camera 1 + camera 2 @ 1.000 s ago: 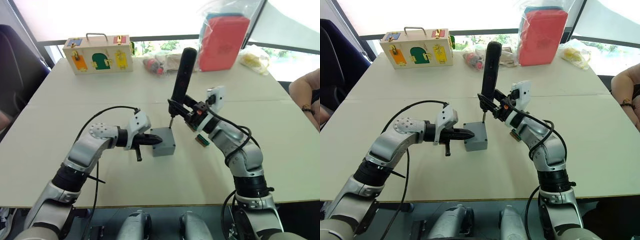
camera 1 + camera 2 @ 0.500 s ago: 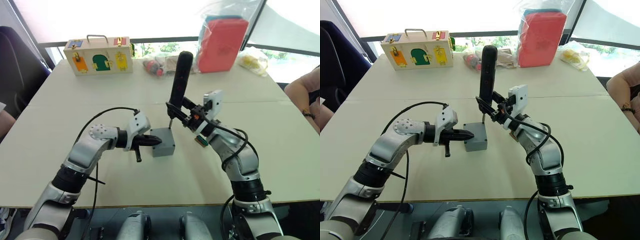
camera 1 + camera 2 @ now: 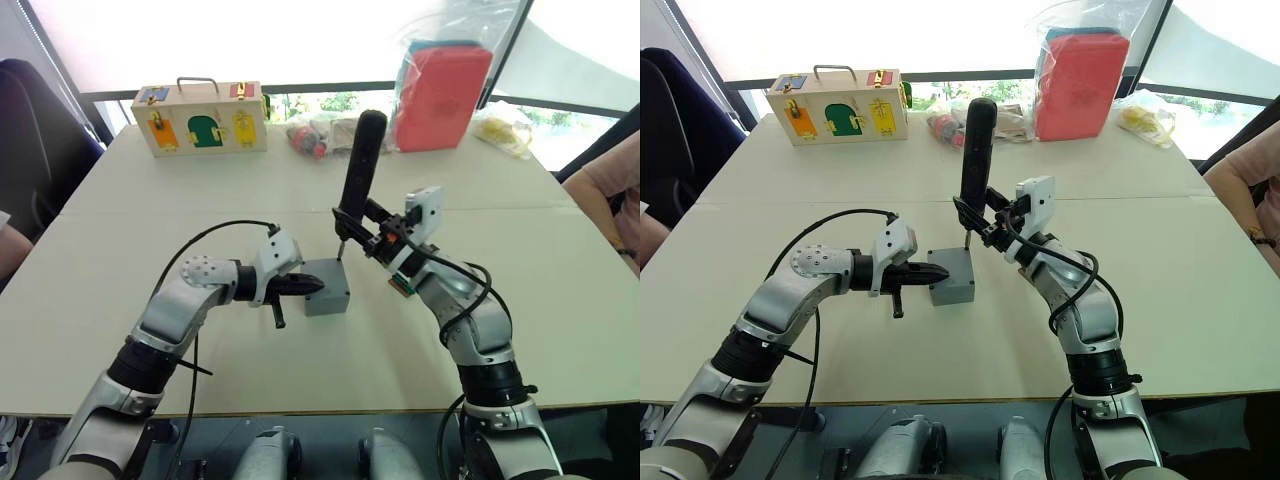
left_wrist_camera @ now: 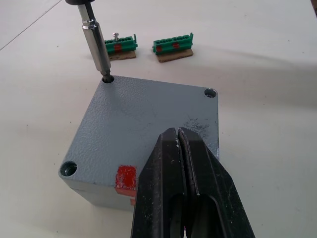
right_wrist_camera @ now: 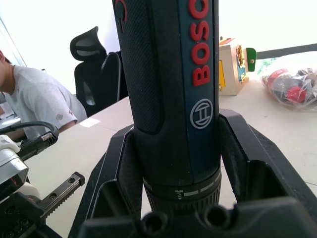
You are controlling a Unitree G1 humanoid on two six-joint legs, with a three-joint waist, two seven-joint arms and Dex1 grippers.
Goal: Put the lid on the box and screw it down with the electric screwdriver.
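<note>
The grey box [image 3: 327,292] stands mid-table with the lid [image 4: 148,129] lying on top, a small red mark at its left edge. My left gripper [image 3: 312,285] is shut, its fingertips resting on the lid's edge [image 4: 181,144]. My right gripper [image 3: 365,228] is shut on the black electric screwdriver [image 3: 358,165], held nearly upright. Its metal bit [image 4: 97,47] sits in the lid's far corner hole, as the left wrist view shows.
Two green-and-brown strips [image 4: 144,46] lie just right of the box. At the table's far edge stand a wooden box with coloured latches [image 3: 198,115], a bag of small items [image 3: 315,132], a red case in plastic [image 3: 442,90] and a yellow bag [image 3: 505,127]. A person's arm [image 3: 605,190] is at the right.
The right arm drew in slightly, bringing the screwdriver more upright over the box's far corner. The left gripper stayed on the lid.
</note>
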